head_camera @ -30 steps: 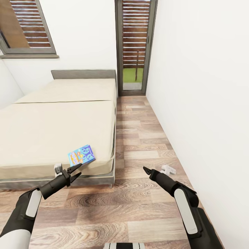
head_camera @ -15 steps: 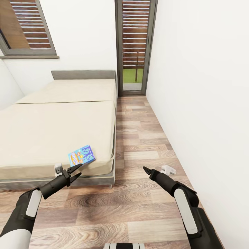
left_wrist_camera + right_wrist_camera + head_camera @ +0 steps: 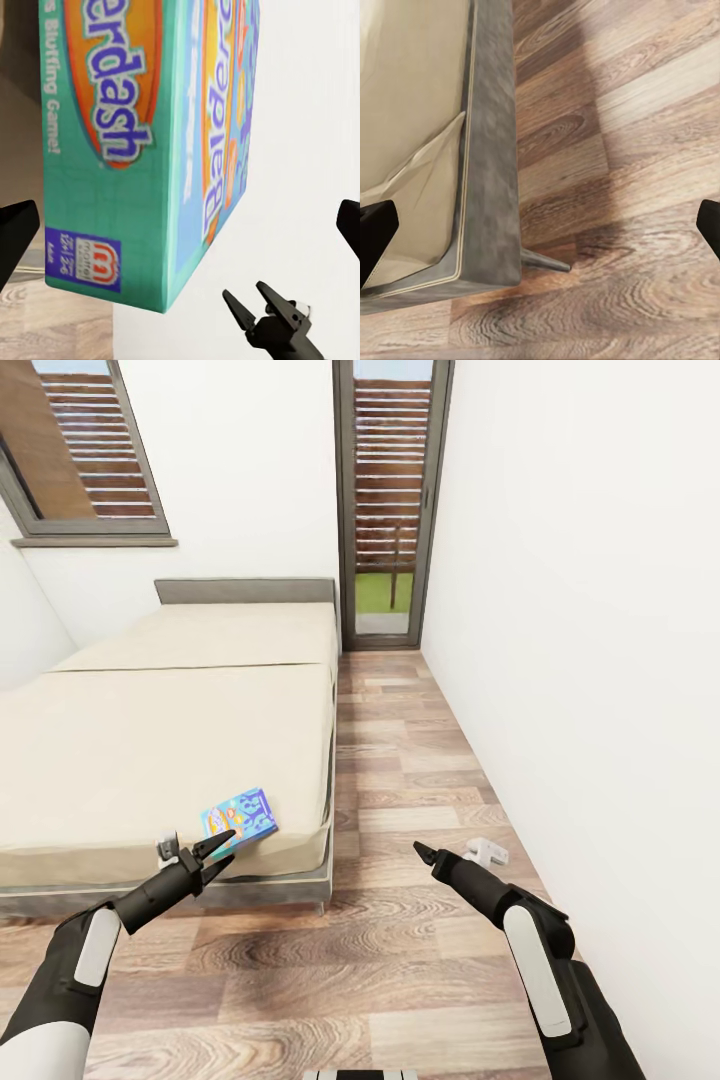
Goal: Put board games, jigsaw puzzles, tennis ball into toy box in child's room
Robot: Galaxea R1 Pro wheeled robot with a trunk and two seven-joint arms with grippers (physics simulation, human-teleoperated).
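A small blue board game [image 3: 240,815] with cartoon print lies flat on the cream bed [image 3: 150,740], near its close right corner. My left gripper [image 3: 222,847] is open at the mattress edge, its tips just short of the box. In the left wrist view the teal-and-blue board game [image 3: 127,150] looms close ahead of the open left gripper [image 3: 180,232], untouched by either finger. My right gripper [image 3: 420,851] hangs open over the floor right of the bed; the right gripper [image 3: 251,300] also appears with its fingers apart. The table, toy box, jigsaw puzzles and tennis ball are out of view.
The bed's dark grey frame [image 3: 491,150] and a corner leg [image 3: 544,261] stand on the wood floor [image 3: 400,760]. A white wall [image 3: 580,660] runs along the right. A slatted glass door [image 3: 390,500] ends the aisle.
The whole picture has shifted slightly, so the camera moved. My left gripper has crept a little closer to the blue board game. The right arm holds the same pose.
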